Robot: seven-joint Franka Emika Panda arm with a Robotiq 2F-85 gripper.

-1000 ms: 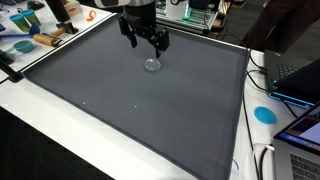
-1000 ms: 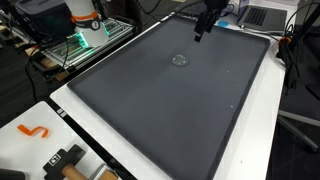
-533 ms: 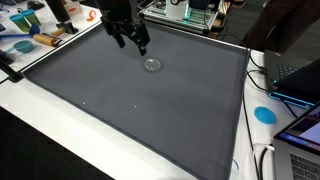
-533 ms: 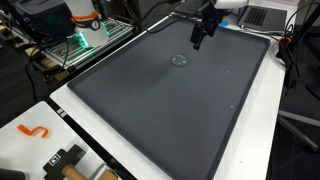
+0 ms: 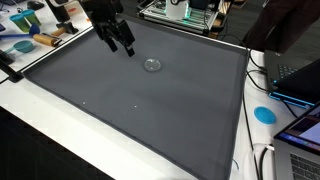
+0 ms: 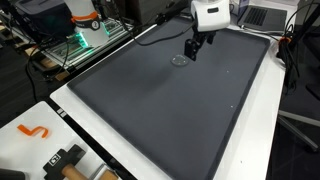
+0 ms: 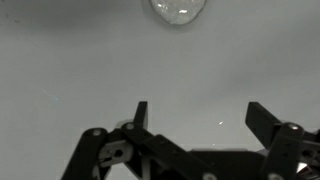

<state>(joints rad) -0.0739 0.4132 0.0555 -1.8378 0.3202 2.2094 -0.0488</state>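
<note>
i held the hand [image 7: 197, 110] spread wide and empty. in the wrist view its fingers [image 7: 259, 118] stood well apart, with only the bare grey surface [image 5: 150, 115] between them. the small clear round thing [image 5: 152, 65] lay flat on that surface, near the hand but not touching it. in the wrist view it sat at the top edge, beyond the fingertips. the hand hung above the surface beside it.
</note>
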